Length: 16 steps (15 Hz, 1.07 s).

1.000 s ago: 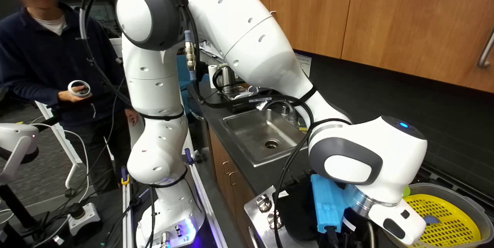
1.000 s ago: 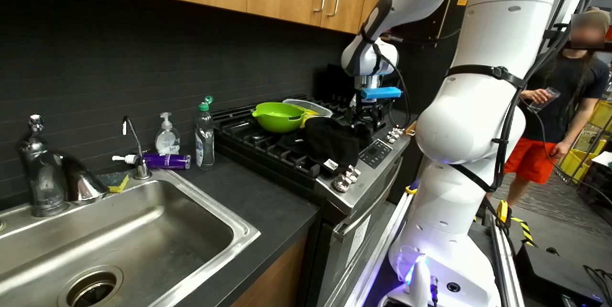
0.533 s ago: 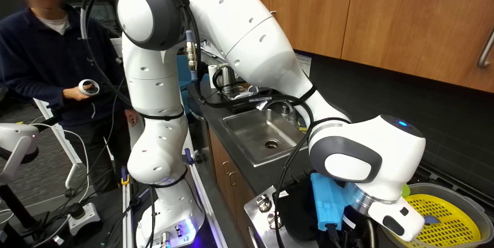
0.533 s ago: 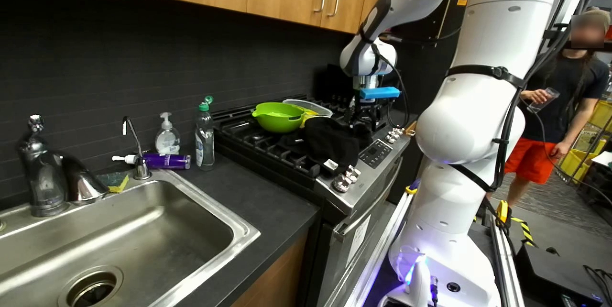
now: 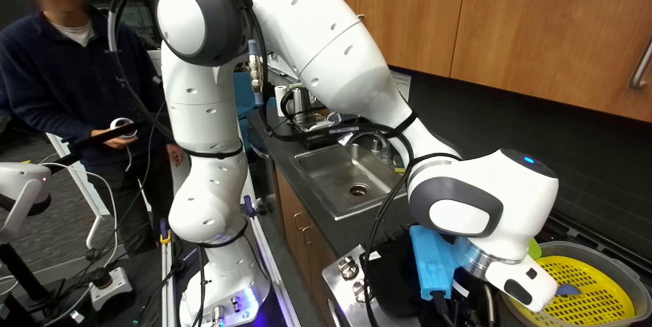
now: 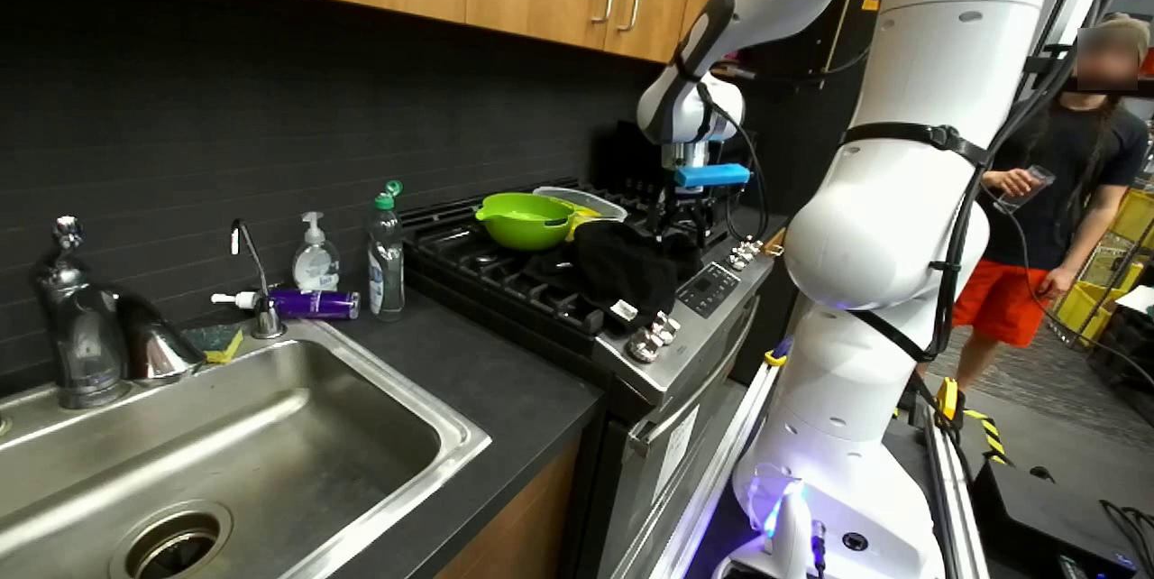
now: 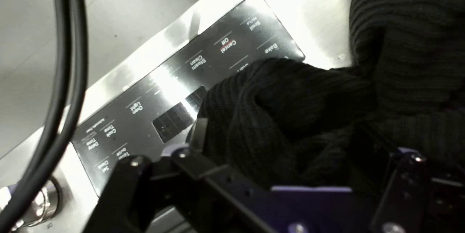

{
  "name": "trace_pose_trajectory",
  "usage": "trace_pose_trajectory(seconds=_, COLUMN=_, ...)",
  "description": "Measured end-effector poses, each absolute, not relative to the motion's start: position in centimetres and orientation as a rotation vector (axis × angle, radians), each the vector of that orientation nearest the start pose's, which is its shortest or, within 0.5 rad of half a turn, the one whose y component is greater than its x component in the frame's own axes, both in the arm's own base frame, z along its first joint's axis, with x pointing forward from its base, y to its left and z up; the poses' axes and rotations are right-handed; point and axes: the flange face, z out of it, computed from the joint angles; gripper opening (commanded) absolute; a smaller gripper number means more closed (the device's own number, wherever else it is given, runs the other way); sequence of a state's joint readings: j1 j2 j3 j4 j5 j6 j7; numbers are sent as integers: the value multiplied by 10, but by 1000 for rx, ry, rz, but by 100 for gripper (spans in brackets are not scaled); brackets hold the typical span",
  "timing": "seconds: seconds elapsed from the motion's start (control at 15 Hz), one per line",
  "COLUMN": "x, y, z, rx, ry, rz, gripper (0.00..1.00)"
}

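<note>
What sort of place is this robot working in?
Likely a kitchen area: there's a stainless-steel sink, a gas range, and an oven control panel with Bake and Broil labels.

And it's black ribbing on the fabric (image 7: 312, 95)! Lime green for the bowl (image 6: 523, 227), yellow lattice on the strainer (image 5: 596, 294)

The claw (image 6: 682, 231) has edged slightly toward the sink (image 6: 352, 435); a person's hand (image 5: 115, 139) sits lower.
</note>
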<state>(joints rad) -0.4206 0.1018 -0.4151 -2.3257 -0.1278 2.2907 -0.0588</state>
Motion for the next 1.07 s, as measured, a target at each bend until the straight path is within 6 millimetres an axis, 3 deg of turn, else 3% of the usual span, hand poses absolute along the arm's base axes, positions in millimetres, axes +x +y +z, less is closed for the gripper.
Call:
trace_pose_trajectory(seconds=0.4, x=341, y=-383, z=281, rx=-3035, ry=1091, rz=233, gripper=100)
trace_pose_trajectory(seconds=0.8, x=358, y=-409, z=292, rx=-3096, ry=1125, rz=89, gripper=100)
trace_pose_trajectory(seconds=1.07, x=358, y=-417, z=292, rx=-3099, ry=1145, rz=80, gripper=100)
